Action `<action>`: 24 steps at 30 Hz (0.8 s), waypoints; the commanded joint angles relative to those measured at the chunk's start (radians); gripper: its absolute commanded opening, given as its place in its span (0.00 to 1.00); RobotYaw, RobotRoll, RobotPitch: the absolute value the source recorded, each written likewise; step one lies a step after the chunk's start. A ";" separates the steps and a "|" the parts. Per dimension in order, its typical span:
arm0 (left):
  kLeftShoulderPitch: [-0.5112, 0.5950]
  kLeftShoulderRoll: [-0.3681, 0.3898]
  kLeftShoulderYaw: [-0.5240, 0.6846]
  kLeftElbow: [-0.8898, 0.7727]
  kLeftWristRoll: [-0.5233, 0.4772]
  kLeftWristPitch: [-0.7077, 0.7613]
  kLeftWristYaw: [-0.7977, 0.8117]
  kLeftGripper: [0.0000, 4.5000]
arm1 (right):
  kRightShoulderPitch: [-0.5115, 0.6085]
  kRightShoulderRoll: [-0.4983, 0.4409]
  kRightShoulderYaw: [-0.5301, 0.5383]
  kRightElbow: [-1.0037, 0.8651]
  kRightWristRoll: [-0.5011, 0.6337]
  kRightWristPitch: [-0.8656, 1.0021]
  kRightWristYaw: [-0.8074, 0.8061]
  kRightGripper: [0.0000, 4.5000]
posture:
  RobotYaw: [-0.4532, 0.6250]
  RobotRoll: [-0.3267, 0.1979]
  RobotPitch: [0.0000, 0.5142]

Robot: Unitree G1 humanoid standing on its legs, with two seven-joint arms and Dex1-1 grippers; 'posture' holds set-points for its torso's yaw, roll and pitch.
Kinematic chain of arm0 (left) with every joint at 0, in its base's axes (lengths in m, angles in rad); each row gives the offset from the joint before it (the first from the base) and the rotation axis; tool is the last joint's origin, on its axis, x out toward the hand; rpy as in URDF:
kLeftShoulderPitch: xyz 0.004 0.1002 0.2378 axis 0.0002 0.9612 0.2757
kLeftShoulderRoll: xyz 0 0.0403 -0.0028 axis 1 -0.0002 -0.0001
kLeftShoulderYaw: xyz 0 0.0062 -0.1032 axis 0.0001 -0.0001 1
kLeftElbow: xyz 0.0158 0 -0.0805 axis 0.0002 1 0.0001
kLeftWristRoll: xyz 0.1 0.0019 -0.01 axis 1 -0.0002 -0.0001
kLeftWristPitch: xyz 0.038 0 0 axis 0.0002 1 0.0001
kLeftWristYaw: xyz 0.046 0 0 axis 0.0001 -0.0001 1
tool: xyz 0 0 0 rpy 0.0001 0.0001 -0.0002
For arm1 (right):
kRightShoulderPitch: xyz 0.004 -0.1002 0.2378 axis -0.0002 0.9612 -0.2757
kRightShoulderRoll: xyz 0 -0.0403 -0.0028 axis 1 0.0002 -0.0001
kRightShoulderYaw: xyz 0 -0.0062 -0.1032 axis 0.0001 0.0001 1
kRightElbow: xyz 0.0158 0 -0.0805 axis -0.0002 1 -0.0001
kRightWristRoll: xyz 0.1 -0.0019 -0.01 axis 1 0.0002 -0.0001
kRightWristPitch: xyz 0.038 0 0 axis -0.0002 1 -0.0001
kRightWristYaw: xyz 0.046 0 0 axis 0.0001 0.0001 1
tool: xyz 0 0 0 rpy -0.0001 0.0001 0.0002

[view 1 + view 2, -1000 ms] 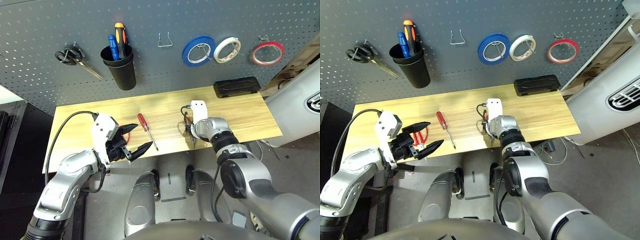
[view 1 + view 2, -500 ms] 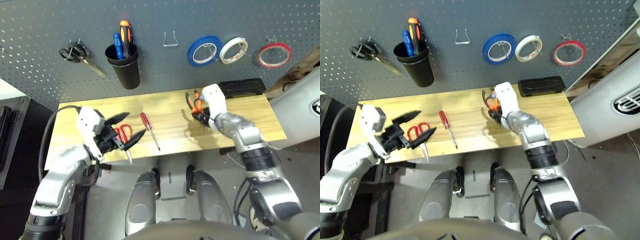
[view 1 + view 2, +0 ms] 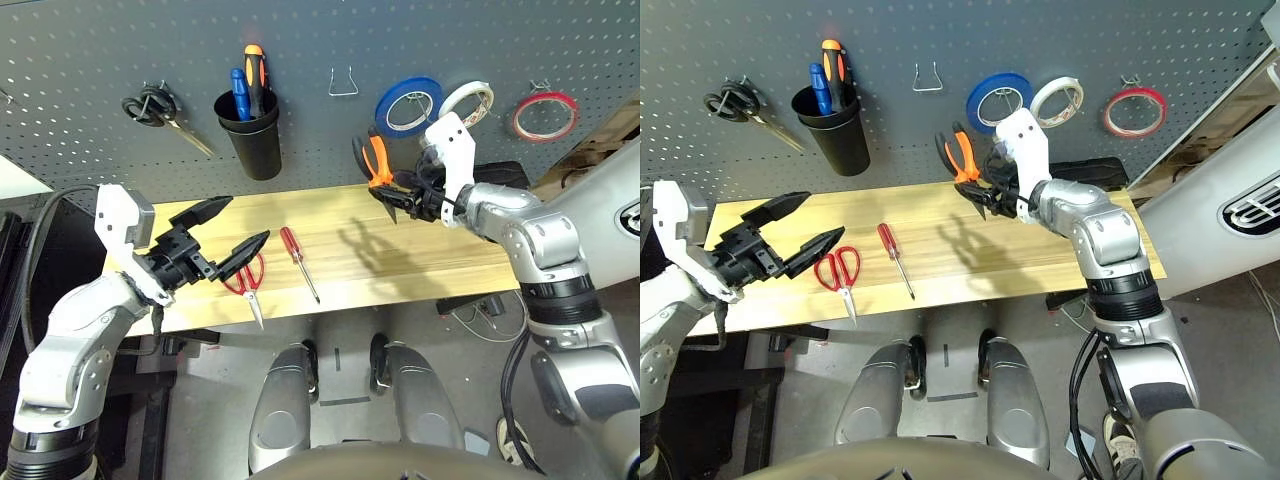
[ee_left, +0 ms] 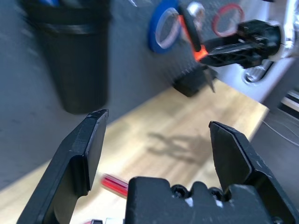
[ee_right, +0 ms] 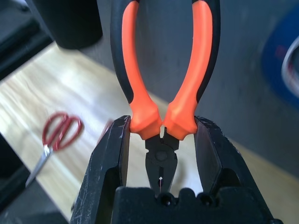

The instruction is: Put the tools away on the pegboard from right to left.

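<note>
The orange-and-black-handled pliers point(image 3: 374, 165) are sitting just right of centre in the upper half of the head views, raised above the light wooden tabletop point(image 3: 470, 240) and in front of the dark grey perforated pegboard point(image 3: 80, 50). Their long axis is running roughly upright, tilted slightly: the two curved handles are pointing up toward the board, and the dark metal nose is pointing down into the gripper. In the right wrist view the handles are spreading apart upward, orange on their inner faces and black on the outer.

The right gripper point(image 5: 160, 135) is clamping the pliers at the base of the handles, one black finger point(image 5: 108, 154) on each side. The right forearm is reaching in from the right edge, its gripper directed toward the picture's left.

The left gripper point(image 3: 222, 228) is hovering at the left of the frame, above the table's left end, its fingers spread wide and holding nothing.

The red-handled scissors point(image 3: 245, 280) are lying flat at lower left of the table, blades toward the near edge. The red-handled screwdriver point(image 3: 296, 261) is lying just right of them, its shaft slanting toward the near edge. The thin red tape ring point(image 3: 544, 115) is hanging at the pegboard's upper right.
</note>
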 commanded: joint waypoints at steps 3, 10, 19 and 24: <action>-0.020 0.018 0.015 -0.028 -0.032 0.044 0.015 1.00 | -0.007 0.033 -0.021 -0.008 0.015 -0.154 0.008 0.47 | 0.53 0.62 0.24; -0.045 0.006 -0.023 -0.036 -0.032 0.062 0.033 1.00 | -0.032 0.078 -0.002 0.026 -0.061 -0.439 -0.033 0.47 | 0.53 0.62 0.24; -0.065 0.001 -0.057 -0.030 -0.027 0.067 0.033 1.00 | -0.119 0.136 0.061 0.202 -0.229 -0.799 -0.102 0.47 | 0.52 0.62 0.23; -0.069 0.001 -0.070 -0.034 -0.027 0.072 0.034 1.00 | -0.202 0.178 0.078 0.368 -0.311 -0.988 -0.171 0.47 | 0.53 0.62 0.24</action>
